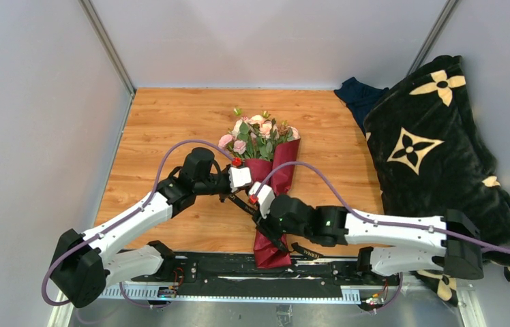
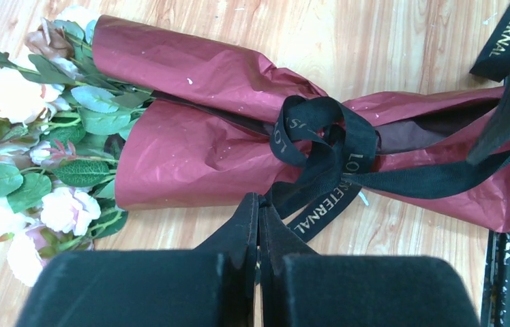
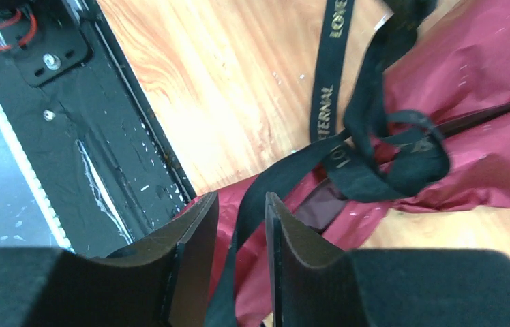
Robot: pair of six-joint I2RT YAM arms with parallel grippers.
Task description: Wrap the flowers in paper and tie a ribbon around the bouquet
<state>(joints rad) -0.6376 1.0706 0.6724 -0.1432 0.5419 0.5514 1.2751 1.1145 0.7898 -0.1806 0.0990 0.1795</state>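
1. Left of the bouquet (image 1: 281, 169), the wooden table (image 1: 157, 129) is bare and gives a wide way in.
2. On the right, the black blanket (image 1: 436, 157) and a navy cloth (image 1: 360, 95) cover the edge; only a bare strip lies beside the bouquet.
3. The left arm (image 1: 136, 218) and the right arm (image 1: 388, 228) meet over the bouquet's middle, where the ribbon (image 2: 320, 146) stretches out from its knot.

The bouquet (image 1: 271, 178) lies on the counter (image 1: 163, 136), flowers (image 1: 259, 133) at its far end; my left fingers (image 1: 245, 181) and right fingers (image 1: 259, 199) crowd its middle; a ribbon (image 1: 307, 251) tail lies beside its near tip; a blanket (image 1: 436, 150) sits well to its right.
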